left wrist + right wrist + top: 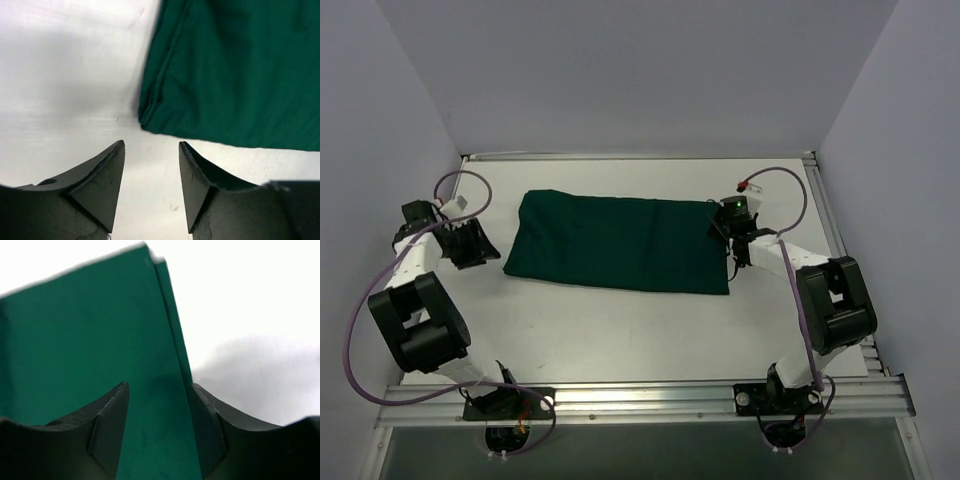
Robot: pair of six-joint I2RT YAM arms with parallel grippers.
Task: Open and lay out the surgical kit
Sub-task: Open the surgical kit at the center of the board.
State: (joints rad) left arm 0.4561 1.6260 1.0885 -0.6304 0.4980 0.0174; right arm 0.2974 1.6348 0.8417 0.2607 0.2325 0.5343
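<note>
— Left hand [151,150] first: where is it?
— Partly open and empty, over bare counter [620,340], just off the left end of the surgical kit [620,242] (a folded green bundle, its long axis running left to right between my two hands).
— And the right hand [157,390]?
— Parted too, gripping nothing. Its fingers straddle the kit's right edge, so I judge it the nearer one for unfolding.

Open table [620,335] around green wrap [620,240]
</note>
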